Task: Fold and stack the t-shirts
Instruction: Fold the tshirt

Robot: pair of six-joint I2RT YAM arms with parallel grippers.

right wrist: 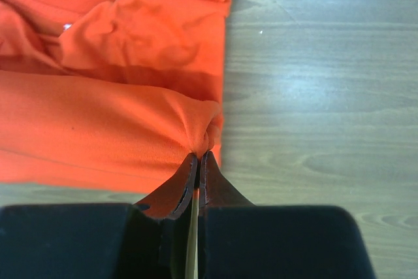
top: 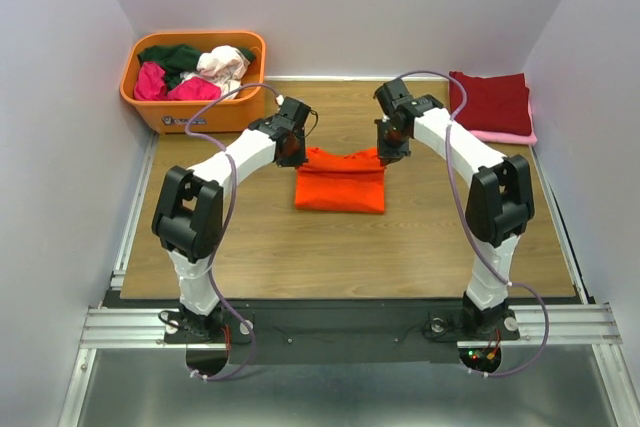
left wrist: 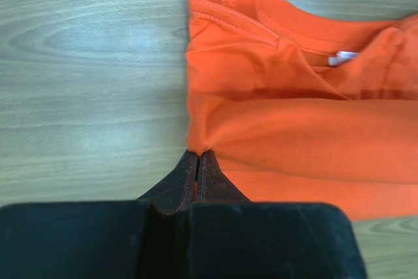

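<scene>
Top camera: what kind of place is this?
Likely a robot testing booth, not a home: bare white walls close around a wooden table, and a metal rail holds the left arm and right arm.

You have a plain bright orange t-shirt (top: 340,187) at the centre of the frame, with a small white tag (left wrist: 343,57) at its collar. Under it, the table (top: 400,247) is light brown wood grain. At the upper left, your orange tub (top: 190,115) holds a dark green shirt (top: 175,55), a magenta shirt (top: 150,82) and a whitish-pink shirt (top: 225,65). At the upper right, you see a dark red shirt (top: 490,102) over a pink shirt (top: 505,136). Your left arm (top: 245,155) and right arm (top: 460,152) are white with black joints. The left gripper (left wrist: 197,155) and right gripper (right wrist: 198,156) are black.
</scene>
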